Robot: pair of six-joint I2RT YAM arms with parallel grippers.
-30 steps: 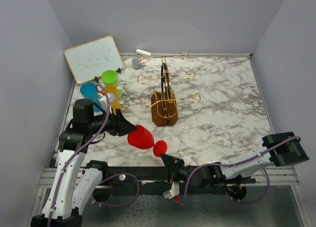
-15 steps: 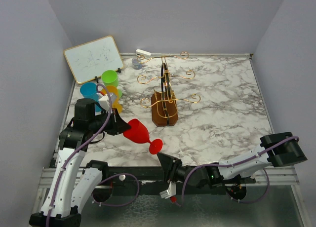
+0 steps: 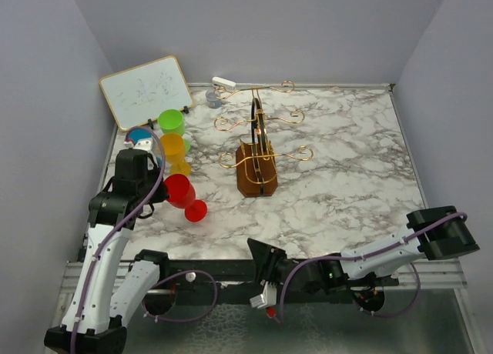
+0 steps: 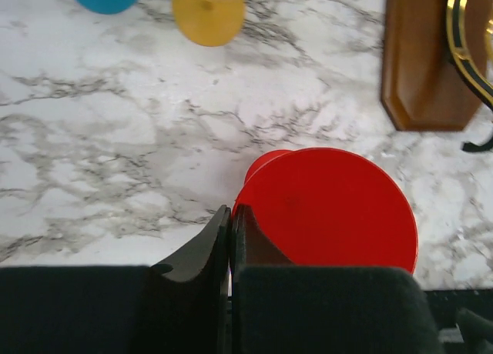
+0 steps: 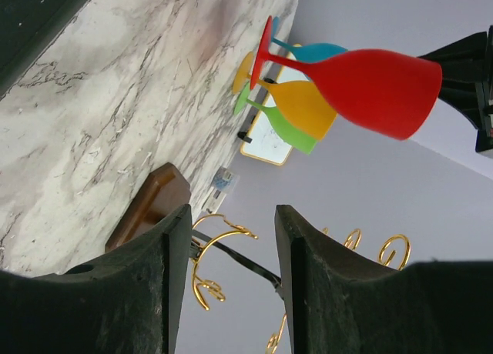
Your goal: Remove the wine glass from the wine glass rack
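Observation:
The red wine glass (image 3: 181,191) hangs tilted at the left of the table, its foot (image 3: 196,210) pointing to the near right. My left gripper (image 3: 159,192) is shut on its rim, and in the left wrist view the fingers (image 4: 219,235) pinch the bowl's edge (image 4: 331,208). The wine glass rack (image 3: 256,177) stands mid-table, a brown block with gold wire arms (image 3: 262,121) that carry nothing. My right gripper (image 3: 259,255) is at the near edge, open and holding nothing (image 5: 231,215). It looks at the glass (image 5: 370,88) from below.
Green (image 3: 171,121), orange (image 3: 172,146) and blue (image 3: 139,136) glasses stand close behind the red one. A whiteboard (image 3: 145,91) leans at the back left. A small grey object (image 3: 213,98) lies at the back edge. Walls enclose the table.
My right gripper opened, let go of the glass's foot and stayed at the near edge. My left gripper closed on the rim and carried the red glass left toward the other glasses.

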